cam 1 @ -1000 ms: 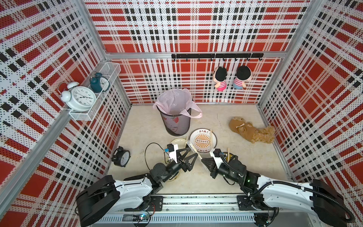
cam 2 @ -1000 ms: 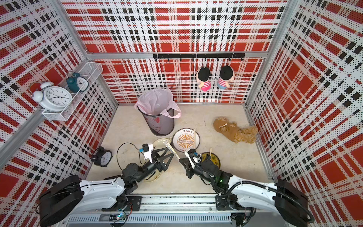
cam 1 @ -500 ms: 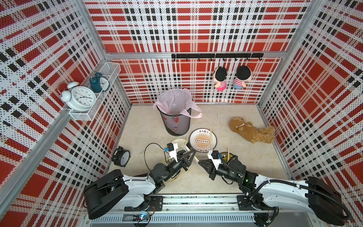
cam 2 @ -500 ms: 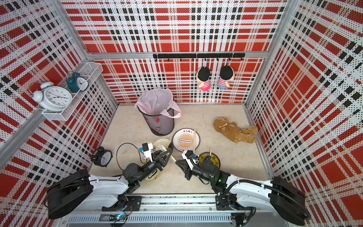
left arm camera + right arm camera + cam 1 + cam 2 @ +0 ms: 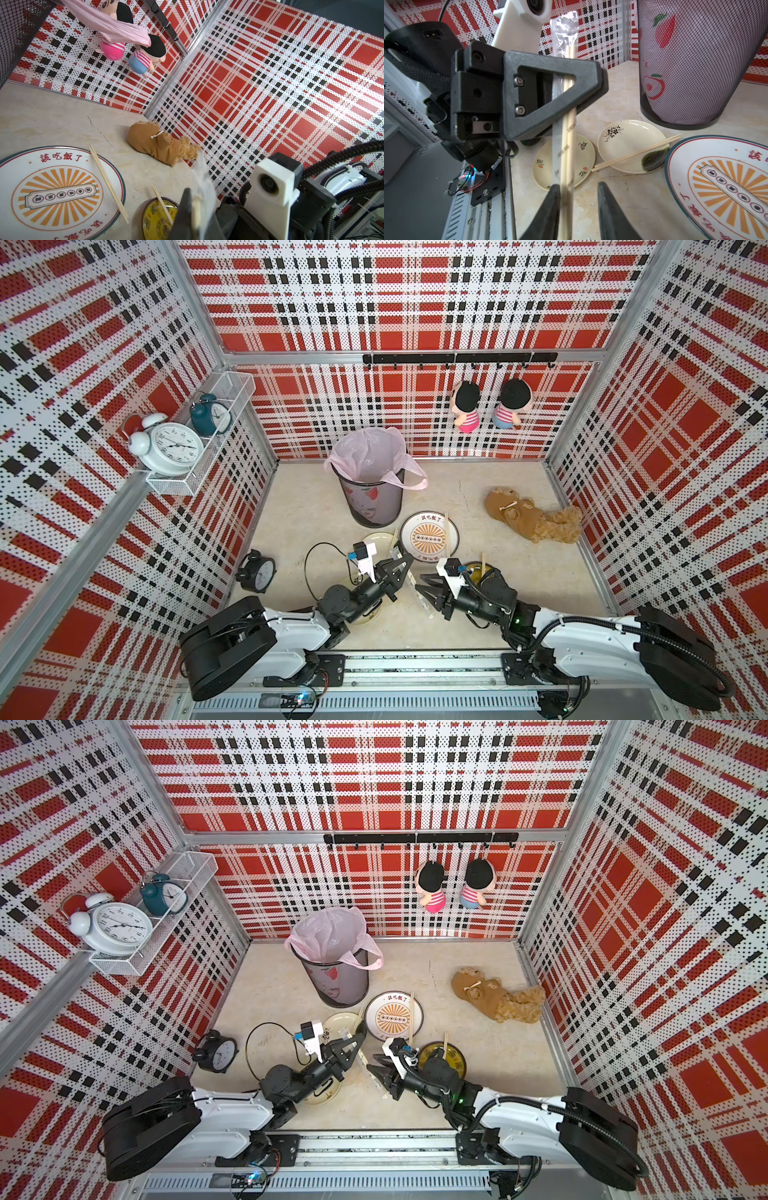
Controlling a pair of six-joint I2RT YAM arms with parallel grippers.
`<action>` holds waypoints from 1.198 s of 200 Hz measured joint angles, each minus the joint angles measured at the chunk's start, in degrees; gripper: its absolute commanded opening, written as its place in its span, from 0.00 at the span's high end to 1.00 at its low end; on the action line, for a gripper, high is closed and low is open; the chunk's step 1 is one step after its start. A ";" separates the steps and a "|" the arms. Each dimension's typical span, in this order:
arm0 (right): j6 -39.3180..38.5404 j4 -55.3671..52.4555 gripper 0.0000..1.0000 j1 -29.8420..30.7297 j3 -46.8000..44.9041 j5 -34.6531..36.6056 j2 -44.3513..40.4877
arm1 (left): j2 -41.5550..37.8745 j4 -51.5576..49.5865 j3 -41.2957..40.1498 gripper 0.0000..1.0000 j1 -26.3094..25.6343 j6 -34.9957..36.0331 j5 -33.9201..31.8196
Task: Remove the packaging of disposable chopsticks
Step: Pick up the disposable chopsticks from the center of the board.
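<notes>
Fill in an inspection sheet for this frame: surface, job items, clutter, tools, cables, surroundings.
Surface: beige tabletop, thin crack, faint stains.
Job's things: sleeved pair off the table; bare pairs on large plate, pale dish, yellow dish.
Clutter: lined bin, brown plush, black alarm clock.
Tools: left tool shut on sleeved pair; right tool open, jaws flanking its other end.
Cables: black cable loop near left tool.
Surroundings: plaid walls, shelf with two clocks, two dolls on hook rail.
</notes>
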 measured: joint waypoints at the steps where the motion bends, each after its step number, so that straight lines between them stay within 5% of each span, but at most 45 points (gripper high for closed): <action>1: 0.35 -0.07 0.37 -0.09 0.00 -0.15 -0.07 | 0.00 0.02 0.00 1.00 0.09 0.04 0.20; 12: -0.48 0.09 0.13 -0.96 -0.46 -1.44 -0.72 | 0.00 0.00 0.13 1.00 1.01 0.57 2.08; 33: -1.66 0.46 0.10 -4.13 -2.45 -6.12 -2.84 | 0.00 -0.94 1.90 1.00 3.28 2.51 7.02; 89: -6.60 1.66 0.30 -7.56 -5.79 -14.32 -3.58 | -1.95 -4.94 5.81 1.00 5.77 10.29 16.83; 122: -8.26 4.33 0.55 -7.89 -5.44 -17.49 1.66 | -4.83 -7.26 6.60 1.00 5.53 14.69 20.00; 183: -7.52 12.33 0.72 -8.68 -5.46 -20.48 7.72 | -8.55 -11.08 7.39 1.00 3.61 19.96 20.65; 239: -7.56 15.04 1.00 -8.68 -5.73 -21.92 7.98 | -8.55 -12.81 7.39 1.00 1.57 22.27 19.02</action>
